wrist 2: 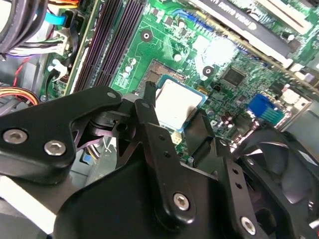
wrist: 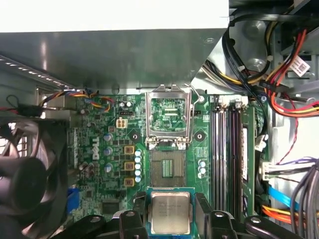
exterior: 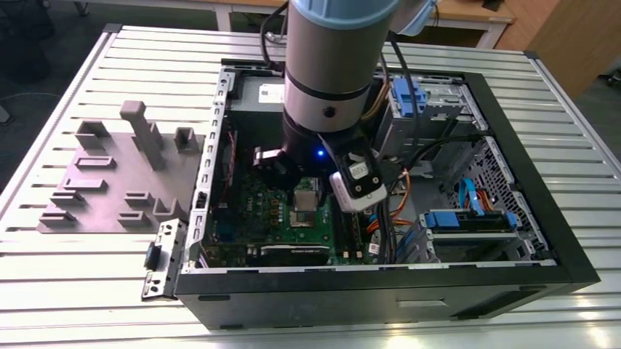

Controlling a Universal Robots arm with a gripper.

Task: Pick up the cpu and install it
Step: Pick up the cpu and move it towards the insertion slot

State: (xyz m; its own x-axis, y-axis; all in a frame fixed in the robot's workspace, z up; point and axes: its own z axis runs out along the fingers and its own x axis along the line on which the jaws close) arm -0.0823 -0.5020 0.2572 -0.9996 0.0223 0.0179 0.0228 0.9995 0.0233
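The jaws are clenched on the cpu [wrist: 170,212], gripping 2 opposite edges and holding it over the green motherboard [wrist: 114,147], close to the open socket [wrist: 168,165], inside the computer case [exterior: 543,240] on the slatted worktop [exterior: 97,291].

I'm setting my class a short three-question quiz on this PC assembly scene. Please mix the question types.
1. True or false: the cpu already lies in the socket.
2. What does the end effector hold? A) cpu B) screwdriver C) nothing
3. Fill in: the socket's metal frame stands ____ (open or closed).

Key: 1 false; 2 A; 3 open.
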